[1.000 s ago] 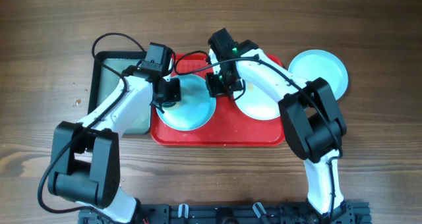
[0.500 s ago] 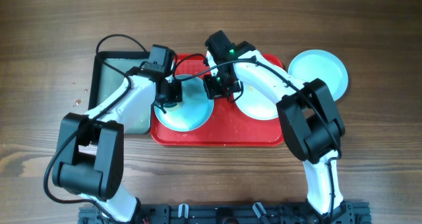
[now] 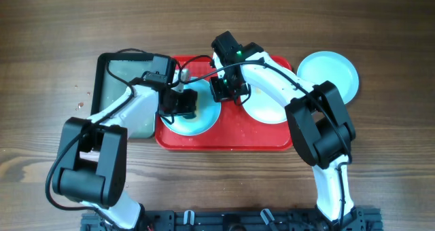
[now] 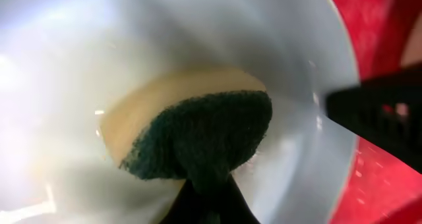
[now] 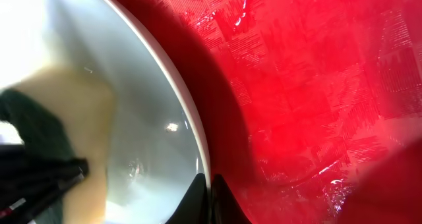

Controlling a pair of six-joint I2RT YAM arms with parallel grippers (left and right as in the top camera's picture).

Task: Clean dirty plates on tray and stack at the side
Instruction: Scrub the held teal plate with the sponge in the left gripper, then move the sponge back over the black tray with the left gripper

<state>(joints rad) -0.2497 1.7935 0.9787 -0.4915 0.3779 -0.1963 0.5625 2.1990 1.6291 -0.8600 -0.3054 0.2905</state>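
A light cyan plate lies on the left half of the red tray. My left gripper is shut on a green-and-yellow sponge, which presses against the plate's inside. My right gripper is shut on the plate's right rim, one finger inside and one outside. A white plate sits on the tray's right half. Another cyan plate rests on the table to the right of the tray.
A black tray with a wet grey floor stands just left of the red tray. The left arm's cable loops over it. The red tray's floor shows wet streaks. Bare wooden table surrounds both trays.
My left gripper has slid right and slightly down across the cyan plate with the sponge. The right gripper has held still on the rim.
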